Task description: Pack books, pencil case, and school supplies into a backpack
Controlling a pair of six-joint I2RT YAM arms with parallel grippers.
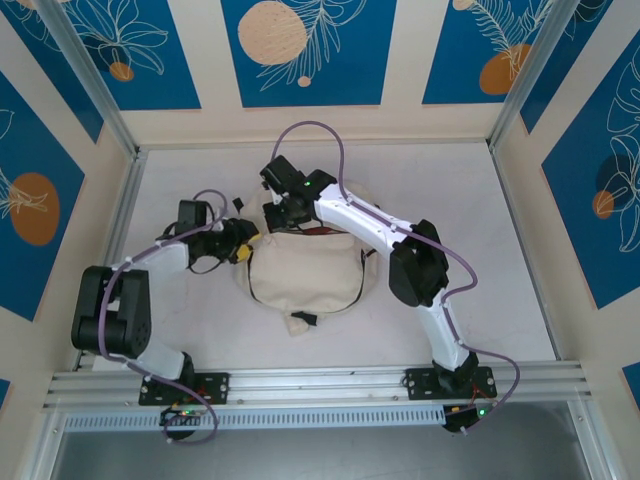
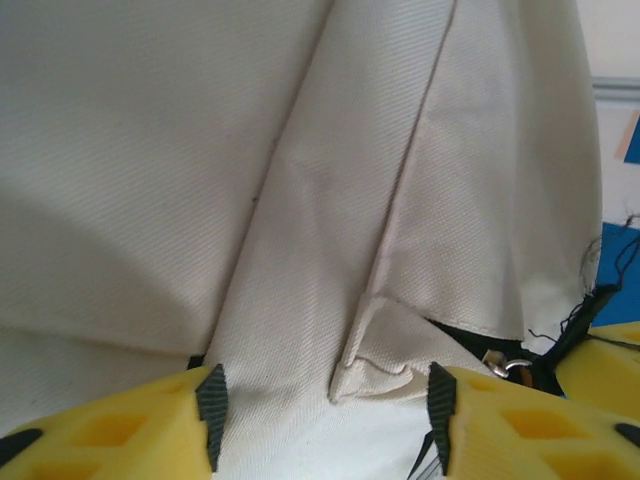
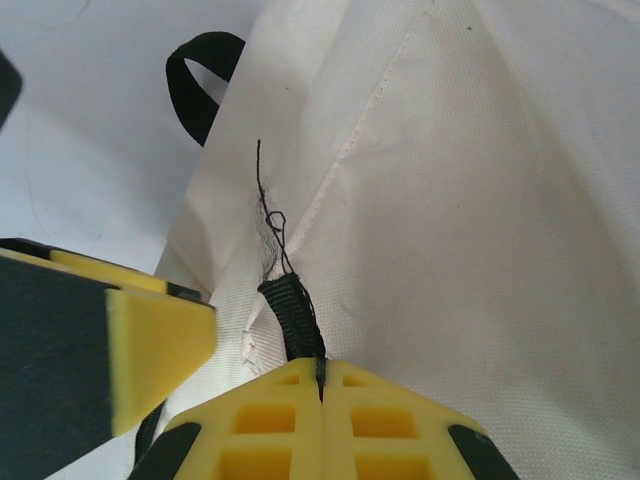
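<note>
**Two grippers at the top edge of the backpack**

Both arms reach inward over the white table (image 1: 480, 250) and meet at the far side of the bag.

- Backpack (image 1: 300, 278): cream cloth, lying slumped near the middle of the table, between the two arms. A black strap curls down its right side, and a small black-tipped flap sticks out at its near edge.
- Right gripper (image 3: 320, 385): the yellow fingers are pressed together with no gap. They pinch a short black webbing tab (image 3: 290, 315) that comes out of a seam in the cream cloth. A frayed black thread stands up from the tab. From above, this gripper (image 1: 285, 212) sits at the far rim of the bag.
- Left gripper (image 2: 325, 400): the jaws stand about half apart. The black pads (image 2: 212, 400) sit on either side of a folded, stitched corner of the cream cloth. I cannot tell whether the pads press the cloth. From above, this gripper (image 1: 243, 243) is at the far left corner of the bag, close to the other gripper.
- A small metal ring (image 2: 512, 367) shows at the dark gap under the fold, just right of the left gripper's right pad.
- A black strap loop (image 3: 205, 80) lies on the table beside the cloth edge, as seen by the right wrist camera.
</note>
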